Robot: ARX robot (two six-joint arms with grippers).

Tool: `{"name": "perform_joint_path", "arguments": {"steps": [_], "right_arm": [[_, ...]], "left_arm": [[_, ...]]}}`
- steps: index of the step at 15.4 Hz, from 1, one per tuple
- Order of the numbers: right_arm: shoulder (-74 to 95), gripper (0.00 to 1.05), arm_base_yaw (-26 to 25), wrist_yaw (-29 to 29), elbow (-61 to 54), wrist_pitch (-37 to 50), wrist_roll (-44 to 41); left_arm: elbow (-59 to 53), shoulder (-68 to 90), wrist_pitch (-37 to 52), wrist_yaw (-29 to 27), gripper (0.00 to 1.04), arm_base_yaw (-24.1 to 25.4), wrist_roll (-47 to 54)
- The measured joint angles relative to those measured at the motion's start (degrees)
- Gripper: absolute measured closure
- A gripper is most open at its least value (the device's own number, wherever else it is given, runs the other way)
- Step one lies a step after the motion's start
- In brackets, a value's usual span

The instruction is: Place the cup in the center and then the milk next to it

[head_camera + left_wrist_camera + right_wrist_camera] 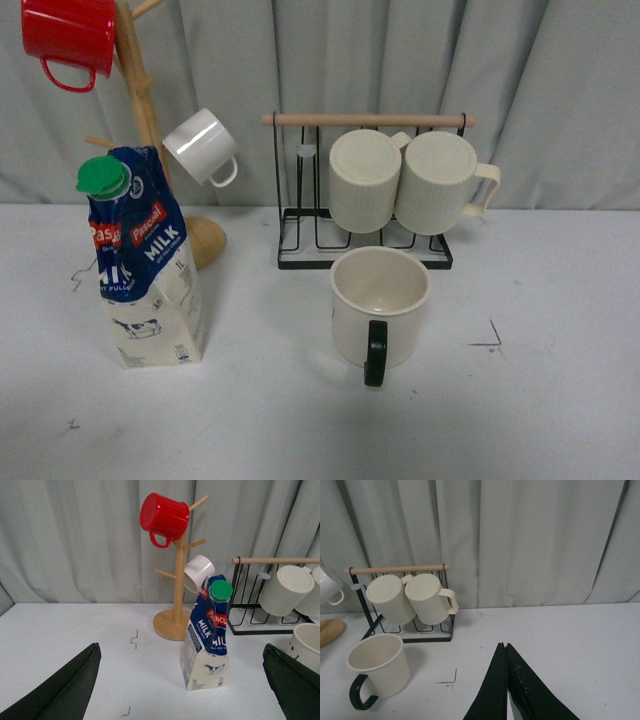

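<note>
Standing in the center (270, 400), the cup (380, 305) looks placed; the milk (145, 260) waits apart, left gripper (181, 649) agape, right gripper (504, 647) closed.

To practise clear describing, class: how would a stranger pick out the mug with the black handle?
Find the black wire rack with a wooden bar at the back of the white table. Just in front of it one cup stands upright on the tabletop. Unlike the two ribbed mugs hanging behind it, it has a black handle.
</note>
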Motion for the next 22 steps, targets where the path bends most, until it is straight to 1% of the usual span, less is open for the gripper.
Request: {"name": "perform_joint_path", "arguments": {"steps": [5,7,8,11,12,13,14,16,17,18,19,20,21,22], "right_arm": [[-5.18,1.03,0.0,0.0,0.0,-5.33,0.0],[-13.22,1.03,0.0,-0.02,0.02,-15.41,0.0],[-14.62,1.03,0.0,-0.04,0.07,-14.1,0.0],[-14.62,1.03,0.0,-0.02,0.02,-15.23,0.0],[-14.62,0.97,0.0,-0.02,0.02,-15.12,-0.04],[-14.62,0.88,0.0,-0.02,0.02,-15.15,-0.04],[-14.62,0.76,0.0,-0.02,0.02,-15.15,-0.04],[-14.62,0.54,0.0,-0.02,0.02,-15.15,-0.04],[-14.62,0.4,0.0,-0.02,0.02,-15.12,-0.02],[-14.62,0.27,0.0,-0.04,0.02,-15.15,-0.04],[-14.62,0.12,-0.02,-0.02,0.02,-15.17,-0.04],[-14.62,0.05,0.0,-0.04,0.02,-15.15,-0.02],[-14.62,0.07,0.0,-0.04,0.02,-15.15,-0.02],[-14.62,0.07,0.0,-0.04,0.02,-15.15,-0.02]], "left_arm": [[0.0,0.0,0.0,0.0,0.07,0.0,0.0],[0.0,0.0,-0.02,-0.02,0.07,0.0,-0.02],[0.0,0.0,-0.04,0.02,0.07,0.0,0.0],[0.0,0.0,-0.04,0.0,0.07,0.0,0.0],[0.0,0.0,0.0,0.0,0.07,0.0,0.0],[0.0,0.0,0.0,0.0,0.07,0.0,0.0],[0.0,0.0,0.0,0.0,0.07,0.0,0.0],[0.13,0.17,-0.94,0.11,0.07,0.02,-0.24],[6.34,9.31,-14.73,1.97,0.07,0.76,-3.85],[10.19,19.85,-13.44,2.45,0.07,0.9,-6.36],[12.39,27.93,-5.7,4.13,0.07,1.18,-7.54],[15.15,37.16,2.27,4.83,0.07,1.46,-7.61],[16.76,42.07,5.92,5.68,0.07,1.81,-7.63],[19.1,48.22,9.79,5.81,0.07,1.6,-7.63]]}}
